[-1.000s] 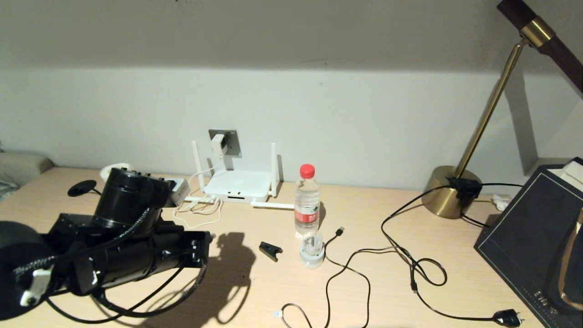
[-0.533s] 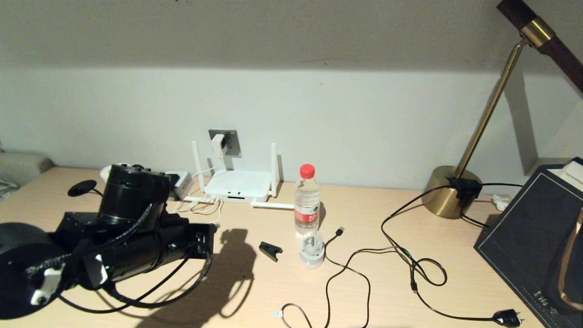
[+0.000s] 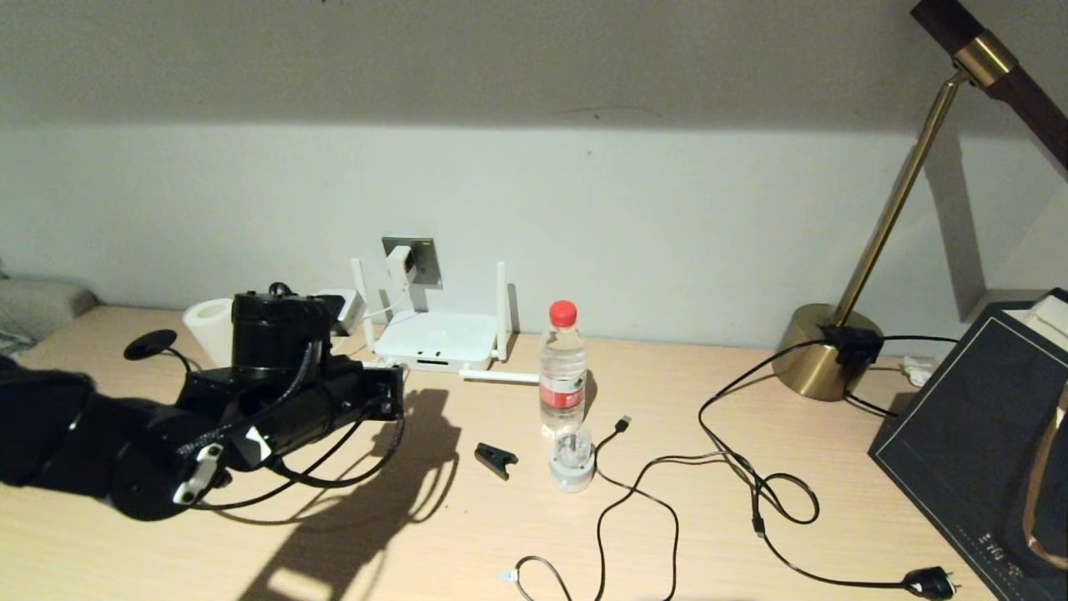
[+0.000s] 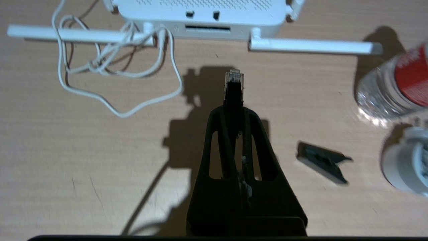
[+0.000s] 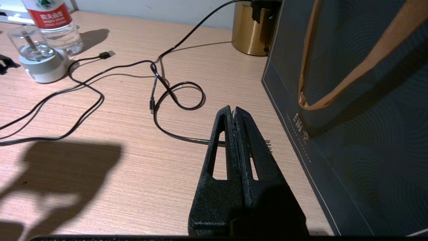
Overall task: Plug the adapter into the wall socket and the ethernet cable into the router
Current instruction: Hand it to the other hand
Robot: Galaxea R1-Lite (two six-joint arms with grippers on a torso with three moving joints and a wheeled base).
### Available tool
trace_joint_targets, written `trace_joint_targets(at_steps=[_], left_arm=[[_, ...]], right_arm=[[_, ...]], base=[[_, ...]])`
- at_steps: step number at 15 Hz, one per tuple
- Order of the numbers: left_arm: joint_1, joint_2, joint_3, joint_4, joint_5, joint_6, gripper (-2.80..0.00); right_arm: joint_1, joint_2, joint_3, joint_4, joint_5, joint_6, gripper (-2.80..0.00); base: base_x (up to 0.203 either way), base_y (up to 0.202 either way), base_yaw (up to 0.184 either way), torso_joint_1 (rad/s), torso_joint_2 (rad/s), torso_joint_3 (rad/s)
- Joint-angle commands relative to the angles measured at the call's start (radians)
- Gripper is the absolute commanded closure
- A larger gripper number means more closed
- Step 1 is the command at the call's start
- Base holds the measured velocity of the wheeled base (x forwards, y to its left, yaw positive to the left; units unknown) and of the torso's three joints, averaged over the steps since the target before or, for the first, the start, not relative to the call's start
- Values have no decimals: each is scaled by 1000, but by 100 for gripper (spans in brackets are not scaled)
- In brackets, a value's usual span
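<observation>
Left gripper (image 4: 234, 112) is clenched on the ethernet cable (image 4: 233, 87), connector's long axis aimed straight at the router (image 4: 204, 13) port edge but still short of it, adapter (image 3: 399, 265) already in the wall socket (image 3: 424, 259), right gripper (image 5: 235, 115) clamped empty, far from the router.

The flat white router with stick antennas (image 3: 434, 338) sits on the light wooden desk (image 3: 517, 517) against the wall, below the square grey wall socket (image 3: 421, 260). The small white boxy adapter (image 3: 400, 267) sits in that socket. The clear plastic water bottle (image 3: 562, 367) stands right of the router.
</observation>
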Motion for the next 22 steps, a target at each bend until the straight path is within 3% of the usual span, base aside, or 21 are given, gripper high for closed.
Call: trace_joint_targets(at_steps=[1, 9, 22], left_arm=[[18, 106, -16, -78, 2, 19, 0], [67, 262, -92, -198, -13, 26, 0], [105, 386, -194, -232, -41, 49, 0]], right_arm=[[1, 1, 0, 0, 2, -1, 0], [0, 1, 0, 0, 1, -1, 0], [1, 1, 0, 0, 2, -1, 0]], base=[[0, 0, 0, 0, 0, 0], [0, 0, 0, 0, 0, 0], [0, 0, 0, 0, 0, 0]])
